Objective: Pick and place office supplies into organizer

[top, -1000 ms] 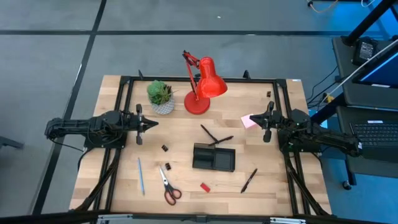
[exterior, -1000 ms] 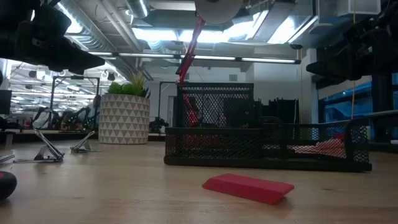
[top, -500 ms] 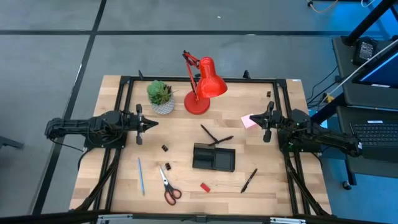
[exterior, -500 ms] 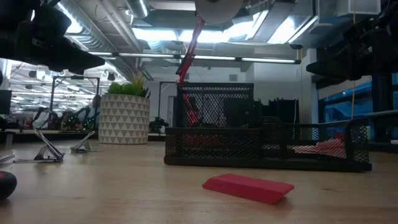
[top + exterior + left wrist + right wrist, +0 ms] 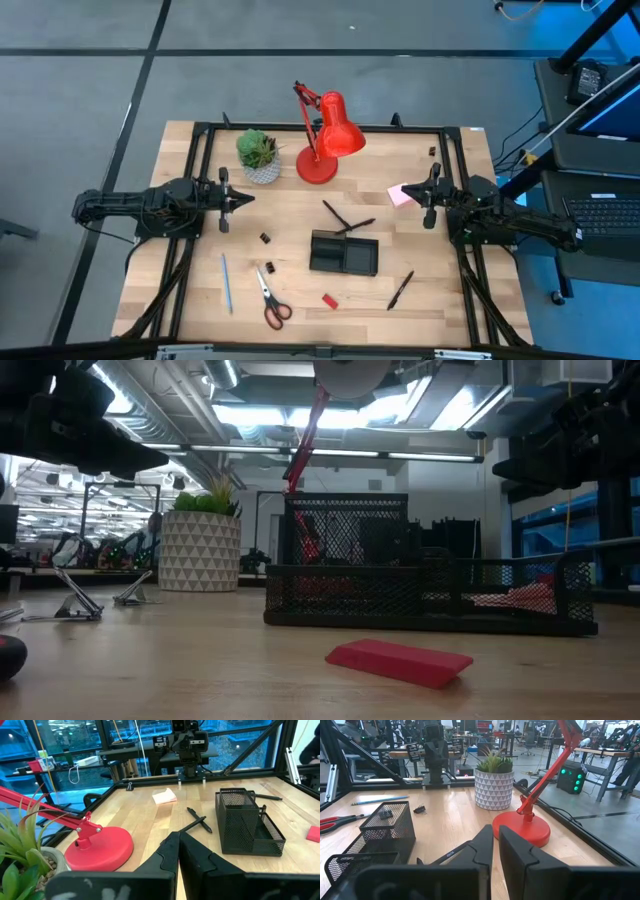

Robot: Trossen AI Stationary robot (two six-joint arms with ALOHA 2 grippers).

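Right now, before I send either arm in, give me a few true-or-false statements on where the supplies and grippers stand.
1. The scissors lie on the table outside the organizer. True.
2. The left gripper holds the blue pen. False: it is shut and empty, and the pen lies on the table.
3. The pink sticky-note pad lies close to the right gripper. True.
4. The red block sits inside the organizer. False: it lies on the table in front of it.
5. The right gripper is wide open. False: shut.
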